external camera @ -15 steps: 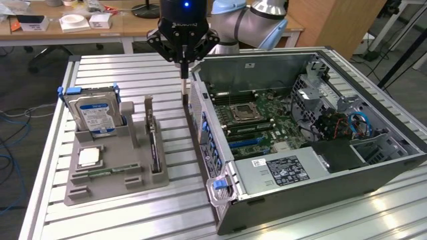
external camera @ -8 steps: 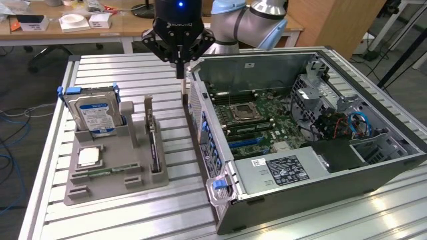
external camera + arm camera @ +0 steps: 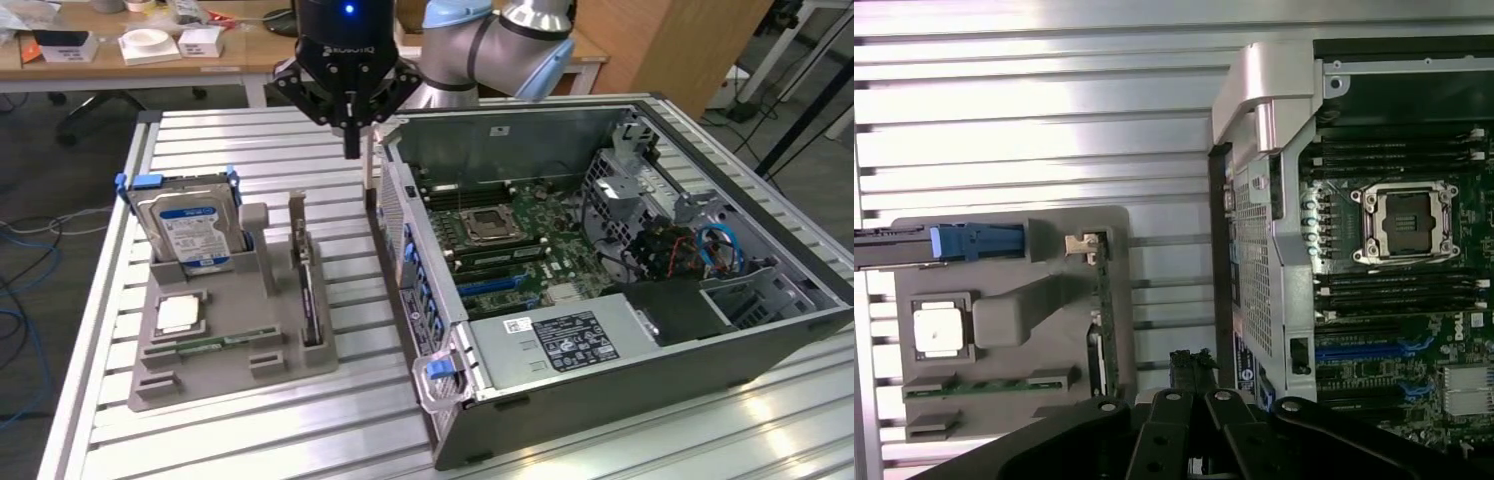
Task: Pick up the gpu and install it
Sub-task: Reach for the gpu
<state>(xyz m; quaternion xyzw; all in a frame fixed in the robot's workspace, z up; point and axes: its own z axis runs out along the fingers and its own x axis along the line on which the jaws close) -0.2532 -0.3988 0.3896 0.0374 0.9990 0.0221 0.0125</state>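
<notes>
Claw (image 3: 352,150) closed, aloft — gpu (image 3: 307,290) upright in holder (image 3: 214,375)

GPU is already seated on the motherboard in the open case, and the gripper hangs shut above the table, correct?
No. The exterior view shows the gpu standing on edge in the grey holder beside the open case, not seated inside. The gripper does hang shut above the table.

High oblique exterior, downward wrist; shared: tray (image 3: 214,378), case (image 3: 561,425).

A bare table strip (image 3: 360,300) lies between the upright gpu (image 3: 308,295) and case wall (image 3: 400,235).
</notes>
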